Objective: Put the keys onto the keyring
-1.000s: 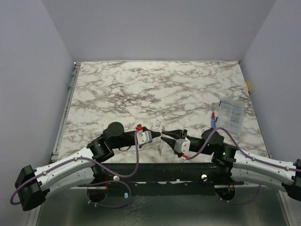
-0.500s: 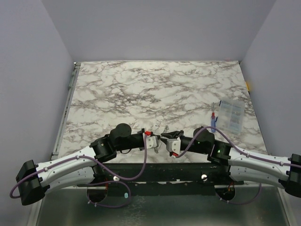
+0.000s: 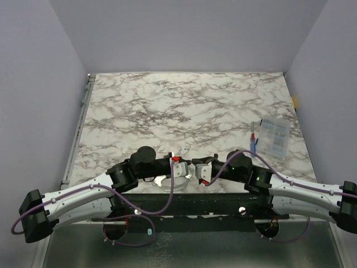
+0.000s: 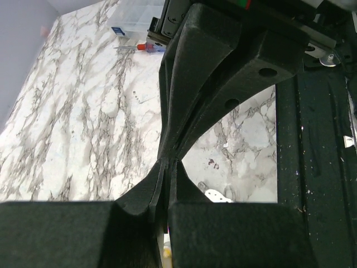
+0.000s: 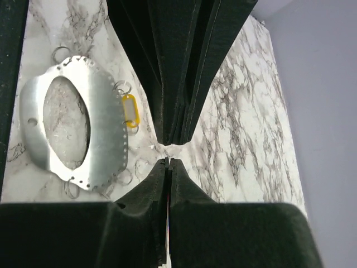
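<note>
My left gripper (image 3: 187, 167) and right gripper (image 3: 194, 166) meet tip to tip well above the table's near edge. In the left wrist view the left gripper (image 4: 168, 163) is shut, with the right gripper's fingers (image 4: 223, 72) pressed against its tips. In the right wrist view the right gripper (image 5: 168, 162) is shut, a hair's gap from the left gripper's fingers (image 5: 173, 67). No key and no keyring shows between the pads. Small wire rings (image 5: 124, 177) lie round a grey disc; I cannot tell if one is the keyring. The keys are hidden.
A large grey metal disc (image 5: 106, 134) with a hole and a yellow tag (image 5: 129, 110) lies under the left gripper, also seen from above (image 3: 160, 180). A blue-and-red screwdriver (image 3: 254, 142) and a clear box (image 3: 275, 137) lie at the right. The black table edge (image 3: 223, 204) is well below.
Both grippers moved toward each other and a little nearer, until their tips met. The thin piece hanging between them a second ago no longer shows. The grey disc now shows below the left gripper.
</note>
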Action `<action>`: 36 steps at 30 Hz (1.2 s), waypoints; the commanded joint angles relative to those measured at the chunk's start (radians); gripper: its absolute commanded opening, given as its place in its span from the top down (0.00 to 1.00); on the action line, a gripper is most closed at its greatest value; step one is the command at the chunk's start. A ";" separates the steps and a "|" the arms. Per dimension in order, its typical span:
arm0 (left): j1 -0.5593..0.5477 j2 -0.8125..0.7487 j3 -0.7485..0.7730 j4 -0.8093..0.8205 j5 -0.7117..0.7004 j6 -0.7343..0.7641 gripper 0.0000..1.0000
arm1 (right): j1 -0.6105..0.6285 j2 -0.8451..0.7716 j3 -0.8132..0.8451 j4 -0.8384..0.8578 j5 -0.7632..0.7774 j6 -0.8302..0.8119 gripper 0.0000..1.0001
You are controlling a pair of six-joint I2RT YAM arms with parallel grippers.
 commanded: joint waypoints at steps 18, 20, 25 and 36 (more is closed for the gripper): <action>0.002 0.090 0.104 0.002 -0.592 -0.332 0.57 | 0.006 0.001 0.071 0.121 0.116 0.220 0.22; 0.011 0.099 0.131 -0.034 -0.626 -0.357 0.56 | 0.006 0.022 0.112 0.093 0.164 0.261 0.01; 0.015 0.145 0.205 -0.185 -0.548 -0.378 0.41 | 0.006 0.055 0.199 0.046 0.343 0.449 0.00; 0.015 0.330 0.289 -0.466 -0.480 -0.782 0.42 | 0.006 0.052 0.367 -0.379 0.846 1.132 0.00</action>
